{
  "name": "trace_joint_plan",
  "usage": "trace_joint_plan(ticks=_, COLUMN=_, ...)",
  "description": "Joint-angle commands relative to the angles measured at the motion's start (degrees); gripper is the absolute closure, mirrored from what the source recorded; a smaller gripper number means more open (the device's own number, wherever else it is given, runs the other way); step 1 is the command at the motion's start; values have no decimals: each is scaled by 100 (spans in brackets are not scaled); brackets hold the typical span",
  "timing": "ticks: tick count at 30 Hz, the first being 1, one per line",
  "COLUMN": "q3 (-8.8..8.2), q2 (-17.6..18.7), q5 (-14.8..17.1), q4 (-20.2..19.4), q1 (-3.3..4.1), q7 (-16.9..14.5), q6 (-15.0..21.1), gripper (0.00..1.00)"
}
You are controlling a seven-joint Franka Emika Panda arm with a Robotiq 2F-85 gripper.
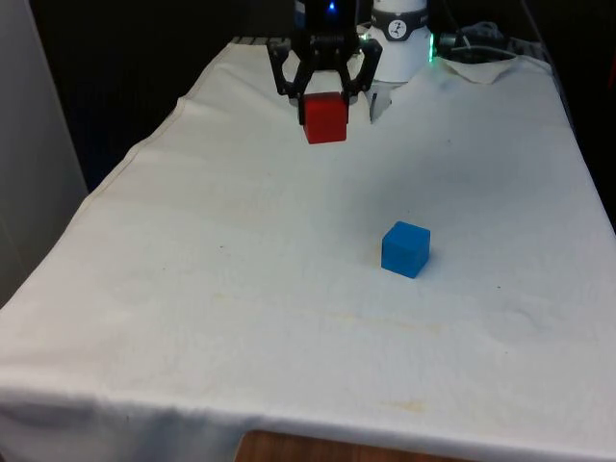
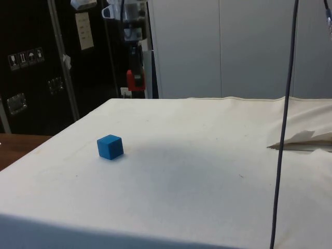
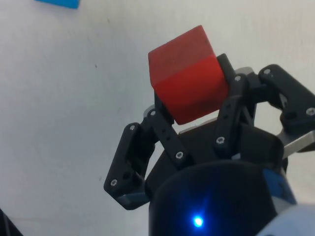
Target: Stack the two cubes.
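White cloth covers the worktop (image 1: 241, 289); no writing is readable. Raised above it, the tool (image 1: 324, 96) clamps the red cube (image 1: 325, 118); the blue cube (image 1: 405, 249) sits well apart.

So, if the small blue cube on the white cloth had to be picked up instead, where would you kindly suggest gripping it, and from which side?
Probably from straight above, closing on two opposite vertical faces of the small blue cube. It sits flat on the white cloth with open space all round. It is turned slightly, so the wrist should rotate to match. The black gripper currently holds the red cube.
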Motion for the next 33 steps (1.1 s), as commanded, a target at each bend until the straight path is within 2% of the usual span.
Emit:
trace_joint_plan(ticks=1, q3=17, q2=34, q5=52, q4=34, q1=0, q7=-6, q6=86, gripper=97)
trace_joint_plan(ticks=2, q3=6, q2=11, q5=6, q4=6, q1=0, q7=0, q6=34, gripper=97)
trace_joint_plan(ticks=10, q3=92, q2=115, q5=269, q4=52, q1=-11, q7=-183, q6=378, gripper=97)
trace_joint_plan(ticks=11, q3=52, q2=92, q5=189, q4=23, q1=0, q7=-120, q6=350, gripper=97)
trace_joint_plan(ticks=12, q3=97, q2=132, q5=298, q4=63, q1=-11, q7=-212, q6=390, gripper=97)
trace_joint_plan(ticks=16, q3=149, q2=218, q5=395, q4=138, q1=-11, q7=-298, q6=470, gripper=97)
trace_joint_plan(ticks=21, q3=183, q2=298, q5=338, q4=212, q1=6, q7=-258, q6=487, gripper=97)
trace_joint_plan(ticks=26, q3=309, q2=493, q5=327, q4=413, q1=34, q7=-189, q6=544, gripper=97)
trace_joint_plan(ticks=27, q3=315, q2=464, q5=338, q4=384, q1=11, q7=-223, q6=539, gripper=97)
trace_joint_plan(ticks=29, q3=355, q2=573, q5=281, q4=493, q1=63, q7=-132, q6=544, gripper=97)
trace_joint_plan(ticks=33, q3=401, q2=665, q5=212, q4=579, q1=103, q7=-34, q6=544, gripper=97)
